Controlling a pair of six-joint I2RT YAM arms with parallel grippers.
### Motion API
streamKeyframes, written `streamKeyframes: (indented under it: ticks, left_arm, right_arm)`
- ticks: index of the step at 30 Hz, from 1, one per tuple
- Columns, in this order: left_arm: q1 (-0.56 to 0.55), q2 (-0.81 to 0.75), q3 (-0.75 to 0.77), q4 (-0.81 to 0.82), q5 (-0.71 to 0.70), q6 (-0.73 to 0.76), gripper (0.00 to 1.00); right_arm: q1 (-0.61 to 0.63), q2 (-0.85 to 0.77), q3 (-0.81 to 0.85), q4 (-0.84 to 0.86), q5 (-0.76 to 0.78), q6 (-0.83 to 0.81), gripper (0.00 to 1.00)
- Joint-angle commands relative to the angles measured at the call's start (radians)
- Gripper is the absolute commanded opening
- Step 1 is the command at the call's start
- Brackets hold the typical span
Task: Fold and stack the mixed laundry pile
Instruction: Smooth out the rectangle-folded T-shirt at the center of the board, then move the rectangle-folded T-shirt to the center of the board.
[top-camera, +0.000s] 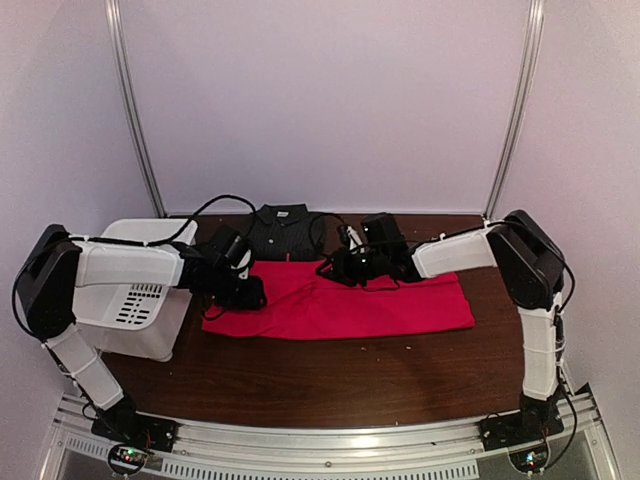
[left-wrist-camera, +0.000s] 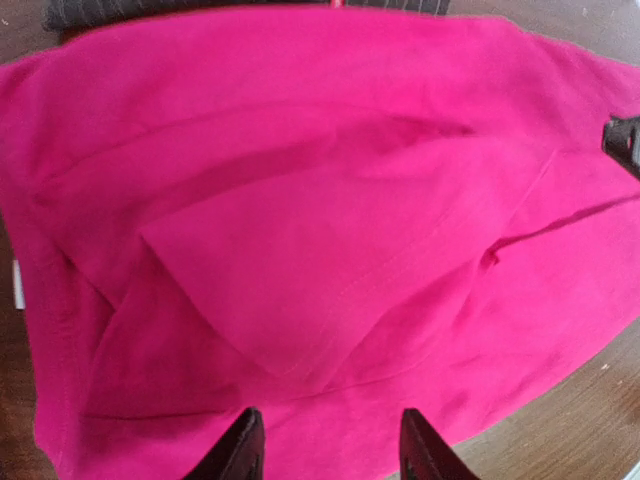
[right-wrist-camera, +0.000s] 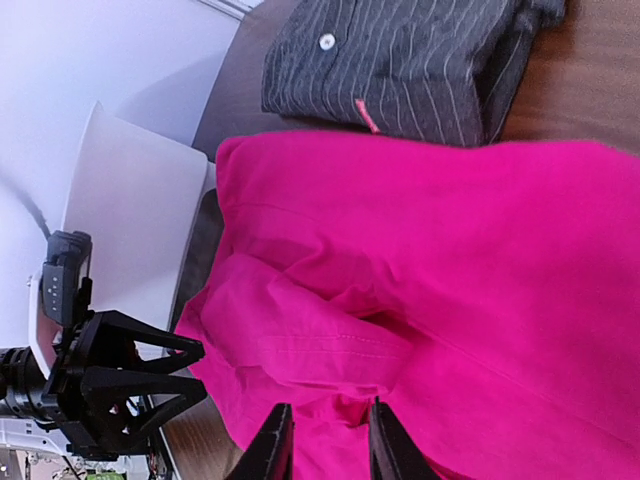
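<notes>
**Mostly flat: red T-shirt spread out, striped shirt folded behind it**

Both garments lie on the dark brown table (top-camera: 350, 385). The red T-shirt (top-camera: 350, 305) is spread wide across the middle, longer from side to side than from front to back, with its near hem fairly straight. In the wrist views its colour reads closer to magenta. Toward its left end a triangular flap with a stitched hem is folded over the body. Soft creases run across the cloth around the flap, and the fabric bunches into a raised fold near the right arm's fingers.

Behind it, at the far edge of the table, sits the dark pinstriped shirt (top-camera: 283, 232), folded into a compact block. Its collar is on top, and a white button and thin pale stripes are showing. Its near edge meets the far edge of the red cloth. A white slotted bin (top-camera: 150, 320) stands at the left, beside the T-shirt's left end.

The left gripper (left-wrist-camera: 325, 440) hangs over the T-shirt's left part, its jaws apart with nothing between them. The right gripper (right-wrist-camera: 330, 440) is low over the bunched fold, jaws a little apart with nothing in the gap.
</notes>
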Motion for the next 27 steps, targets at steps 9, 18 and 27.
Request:
streamKeyframes:
  ticks: [9,18,27]
  left_arm:
    - [0.005,-0.025,0.183,-0.003,-0.093,0.205,0.49]
    - [0.005,0.200,0.188,0.053,-0.080,0.166,0.44]
    - [0.001,0.215,0.058,0.077,-0.094,0.104,0.42]
  right_arm:
    - [-0.207,-0.164,-0.055,-0.298,0.031,-0.348,0.34]
    - [-0.260,-0.027,-0.024,-0.407,0.078,-0.451,0.34]
    - [-0.254,-0.093,-0.274,-0.358,0.092,-0.393,0.33]
